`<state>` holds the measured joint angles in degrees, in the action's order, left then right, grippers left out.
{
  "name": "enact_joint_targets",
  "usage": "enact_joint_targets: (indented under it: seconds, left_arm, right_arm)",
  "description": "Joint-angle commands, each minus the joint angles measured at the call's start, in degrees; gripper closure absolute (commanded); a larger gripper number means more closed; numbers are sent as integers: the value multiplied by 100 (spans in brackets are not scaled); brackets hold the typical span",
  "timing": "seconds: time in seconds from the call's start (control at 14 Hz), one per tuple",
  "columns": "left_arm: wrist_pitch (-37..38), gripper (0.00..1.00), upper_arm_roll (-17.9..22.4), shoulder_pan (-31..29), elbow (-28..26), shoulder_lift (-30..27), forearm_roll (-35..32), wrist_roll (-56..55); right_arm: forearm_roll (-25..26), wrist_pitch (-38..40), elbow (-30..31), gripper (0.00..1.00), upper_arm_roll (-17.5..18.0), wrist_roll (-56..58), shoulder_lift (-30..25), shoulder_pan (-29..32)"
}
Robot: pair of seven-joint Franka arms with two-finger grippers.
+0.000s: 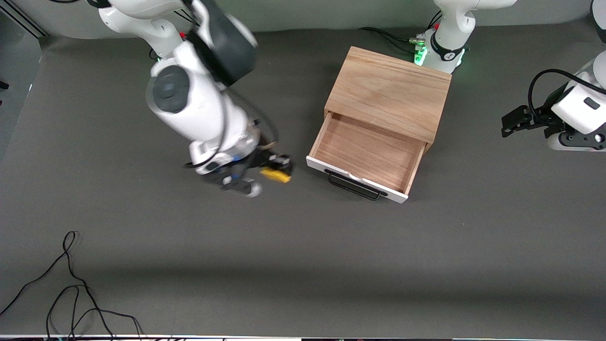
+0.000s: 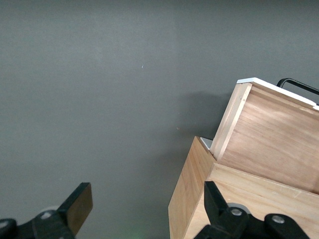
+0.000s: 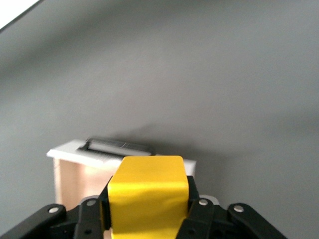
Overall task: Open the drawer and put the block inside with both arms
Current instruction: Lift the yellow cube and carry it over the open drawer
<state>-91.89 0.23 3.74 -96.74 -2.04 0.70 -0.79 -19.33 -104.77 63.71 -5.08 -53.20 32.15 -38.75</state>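
Note:
The light-oak cabinet [image 1: 388, 87] stands near the left arm's base. Its drawer [image 1: 367, 151] is pulled open, brown inside and empty, with the white front and black handle [image 1: 354, 185] toward the front camera. My right gripper [image 1: 274, 171] is shut on the yellow block [image 1: 276, 175] and holds it above the table beside the drawer's front corner. In the right wrist view the block [image 3: 148, 194] sits between the fingers, with the drawer front [image 3: 75, 151] ahead. My left gripper [image 1: 510, 124] is open and empty, waiting at the left arm's end of the table; its view shows the cabinet [image 2: 192, 194].
Loose black cables [image 1: 71, 289] lie on the grey table [image 1: 303, 255] near the front camera, toward the right arm's end. More cables [image 1: 388, 37] run by the left arm's base [image 1: 442, 49].

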Motion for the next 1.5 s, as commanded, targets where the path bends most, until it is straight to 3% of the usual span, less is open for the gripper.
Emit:
enact_joint_targets:
  seconds: [0.0, 0.43, 1.07, 1.36, 1.43]
  left_arm:
    - [127, 0, -6, -23, 165, 64, -61, 149]
    - [119, 0, 3, -23, 182, 81, -184, 149]
    - [136, 0, 3, -31, 191, 72, -88, 149]
    - [127, 0, 3, -23, 191, 81, -79, 149]
    - [127, 0, 3, -23, 191, 81, -79, 149]
  right_arm:
    - [94, -287, -624, 96, 306, -698, 633, -315]
    - [718, -764, -615, 96, 332, -1674, 1398, -1142]
    - [869, -931, -579, 90, 332, -2177, 1891, -1556]
    - [1001, -940, -579, 78, 315, -2308, 1979, -1697]
    - [1010, -940, -579, 64, 315, -2378, 1988, -1706]
